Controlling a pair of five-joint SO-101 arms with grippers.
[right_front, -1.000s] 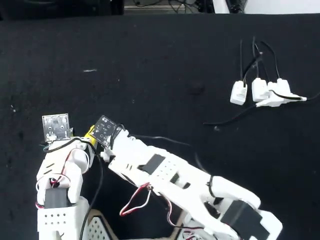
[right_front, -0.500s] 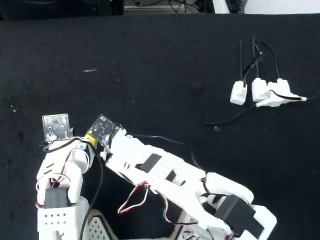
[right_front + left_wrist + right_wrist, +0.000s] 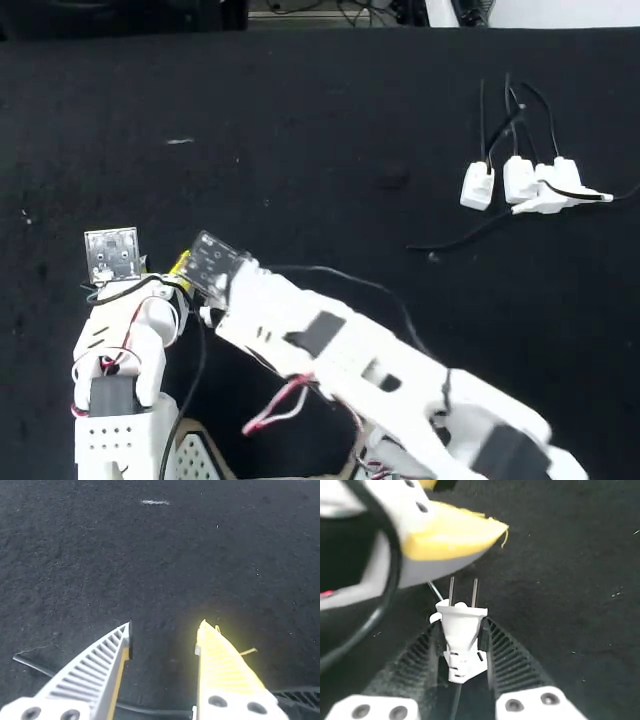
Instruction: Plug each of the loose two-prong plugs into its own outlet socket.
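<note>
Right gripper (image 3: pixel 462 626) is clamped on a white plug (image 3: pixel 461 630), prongs (image 3: pixel 451 589) sticking out front in line with the fingers. It sits toward the table's (image 3: pixel 330 120) near-left corner, just beside the left gripper (image 3: pixel 165 627), which is open and holds nothing. Socket cluster (image 3: pixel 520 180) is well apart, by the far-right edge, and the prongs point away from it, far-left. My read: the right arm (image 3: pixel 330 345) has to swing round before lining up. Can't tell which sockets are free.
</note>
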